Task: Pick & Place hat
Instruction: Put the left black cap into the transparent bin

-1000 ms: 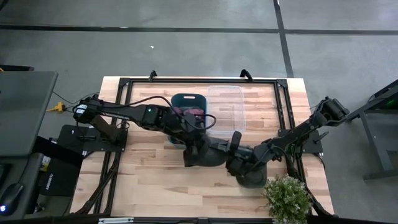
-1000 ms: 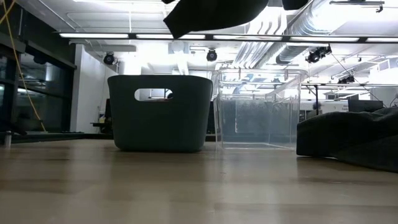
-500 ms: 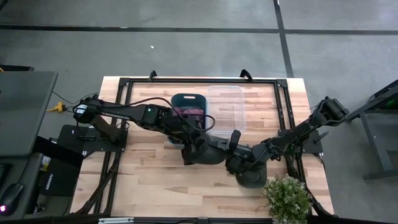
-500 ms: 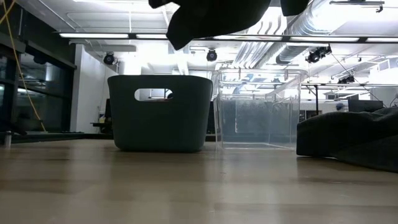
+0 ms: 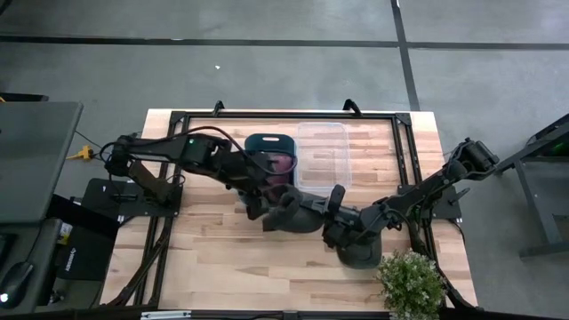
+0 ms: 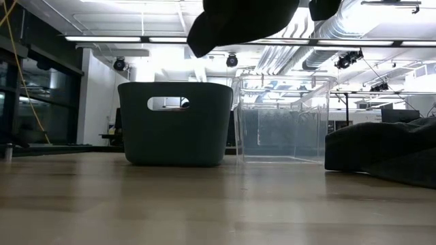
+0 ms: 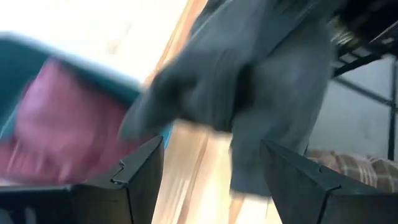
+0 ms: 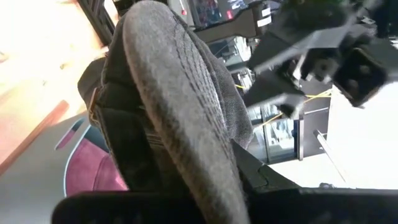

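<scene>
Left gripper [image 5: 267, 212] has backed off toward frame centre-left, fingers spread, empty. I see dark grey knit hat [image 5: 307, 213] hanging mid-frame, pinched by right gripper [image 5: 331, 212], jaws pressed together. Handover complete; I judge placement next, probably dark teal bin [image 5: 269, 142].

The hat [image 5: 307, 216] is dark grey ribbed fabric, hanging above the table. It is pinched in the right gripper [image 5: 331, 213], draping from there towards the left gripper [image 5: 274, 206].

From my remote seat, a robotics lab or workshop hall, grey concrete floor with dark taped lines [image 5: 404, 53], exposed silver ceiling ducts [image 6: 354, 27], long fluorescent strip lights [image 6: 136, 39], black metal equipment frames [image 6: 354, 102] behind.
</scene>
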Available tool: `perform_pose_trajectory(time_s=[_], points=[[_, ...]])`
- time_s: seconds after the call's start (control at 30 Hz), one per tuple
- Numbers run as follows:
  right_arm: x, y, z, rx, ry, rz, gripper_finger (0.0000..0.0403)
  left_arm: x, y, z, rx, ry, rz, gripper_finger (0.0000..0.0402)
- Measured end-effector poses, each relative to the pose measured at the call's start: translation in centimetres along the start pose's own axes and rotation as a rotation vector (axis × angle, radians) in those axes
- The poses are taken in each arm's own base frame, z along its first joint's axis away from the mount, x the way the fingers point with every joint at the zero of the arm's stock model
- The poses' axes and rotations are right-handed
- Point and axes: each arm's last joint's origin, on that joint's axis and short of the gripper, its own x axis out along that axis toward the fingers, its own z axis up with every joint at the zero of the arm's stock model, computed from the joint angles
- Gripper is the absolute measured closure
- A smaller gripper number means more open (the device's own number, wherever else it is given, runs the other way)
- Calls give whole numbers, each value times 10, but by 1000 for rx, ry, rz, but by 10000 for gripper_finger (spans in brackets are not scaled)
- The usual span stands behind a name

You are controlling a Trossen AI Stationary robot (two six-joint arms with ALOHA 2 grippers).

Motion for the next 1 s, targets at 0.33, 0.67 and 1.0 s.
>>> perform_pose_trajectory(time_s=[0.33, 0.67, 1.0], points=[[0, -2, -3, 13, 94, -41, 398, 0, 17, -27, -236, 241, 212, 156], [12, -19, -8, 63, 250, -98, 398, 23, 26, -63, -223, 242, 288, 156], [26, -48, -8, 144, 403, -40, 398, 30, 66, -128, -315, 53, 118, 156]])
